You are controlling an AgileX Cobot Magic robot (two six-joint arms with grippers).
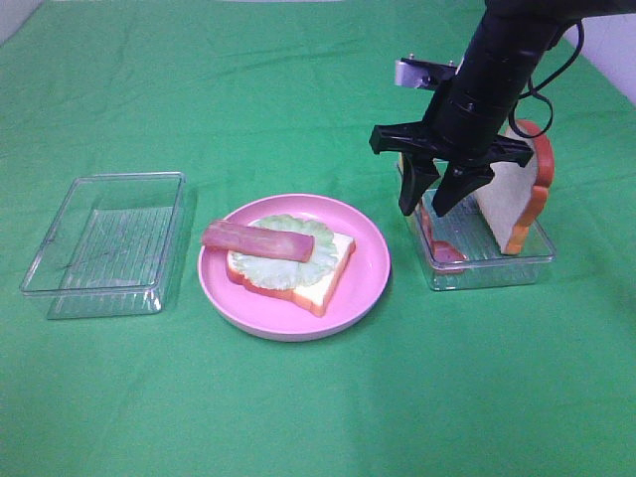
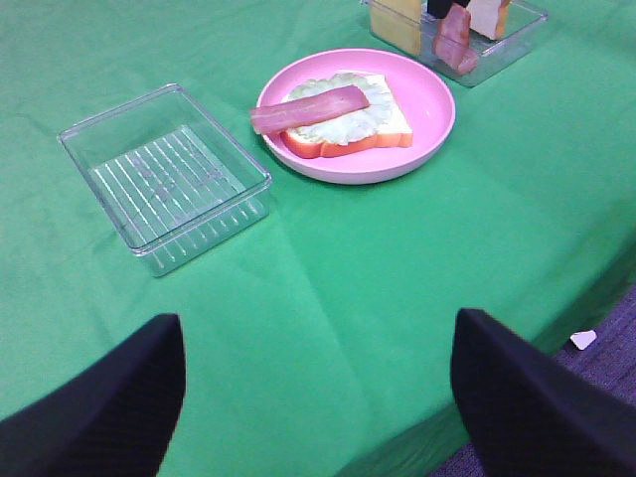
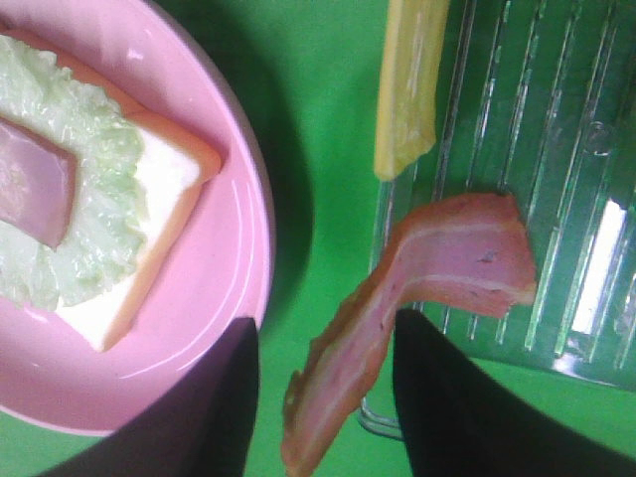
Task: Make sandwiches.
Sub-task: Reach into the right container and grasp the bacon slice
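A pink plate [image 1: 370,268] holds a bread slice [image 1: 328,273] topped with pale green lettuce [image 1: 260,263] and one bacon strip [image 1: 256,239]. My right gripper [image 1: 423,211] hangs over the near left corner of the right clear tray [image 1: 497,268], jaws apart. In the right wrist view a second bacon strip [image 3: 417,268] leans over the tray's wall, its upper end between my fingers [image 3: 447,397], with a small gap on one side. A cheese square [image 3: 407,89] and an upright bread slice [image 1: 507,199] stand in that tray. My left gripper [image 2: 318,417] is open and empty, high over the cloth.
An empty clear tray [image 1: 104,243] sits left of the plate and also shows in the left wrist view [image 2: 164,174]. Green cloth [image 1: 318,417] covers the table. The table's edge shows near my left gripper [image 2: 556,318].
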